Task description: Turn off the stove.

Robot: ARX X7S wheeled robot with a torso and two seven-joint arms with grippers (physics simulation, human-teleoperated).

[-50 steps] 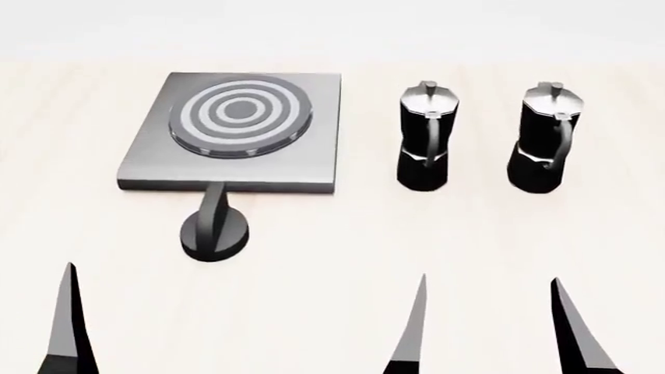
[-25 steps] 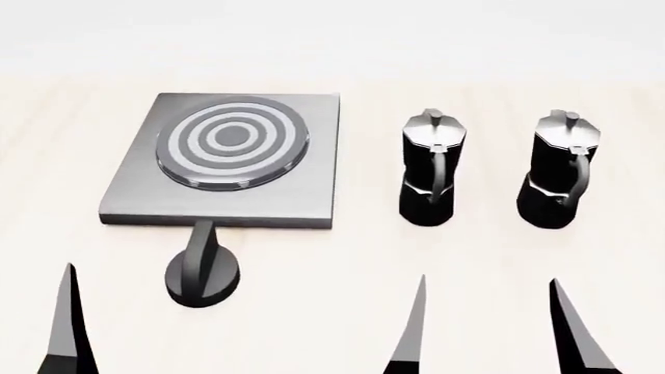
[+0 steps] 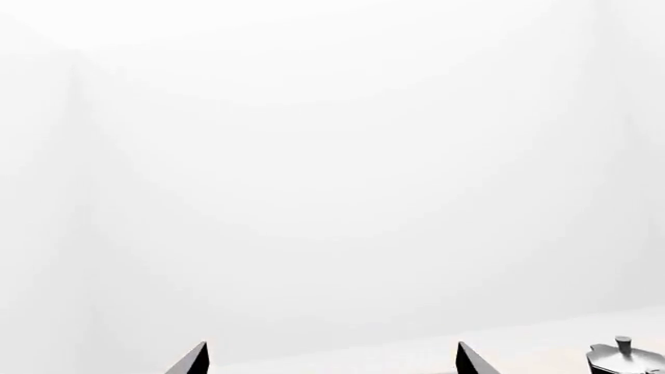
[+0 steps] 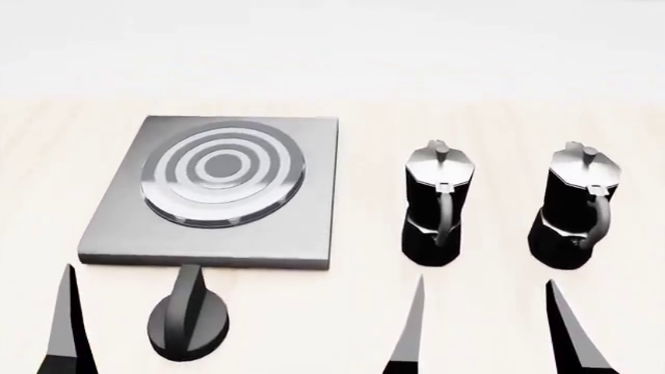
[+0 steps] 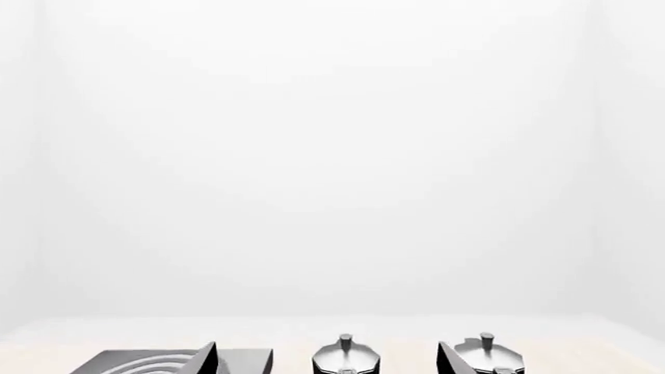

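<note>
Stove (image 4: 301, 226), left half of surface (image 4: 311, 327); knob (image 4: 187, 323) at its near edge for reach, untouched; right fingers (image 4: 416, 327) wide, left's spread unclear.

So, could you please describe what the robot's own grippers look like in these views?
Only fingertips show. The left gripper and right gripper have slim, tapering, blade-like fingers, glossy black with grey faces, ending in sharp points. No cables, markings or arm links are visible.
</note>
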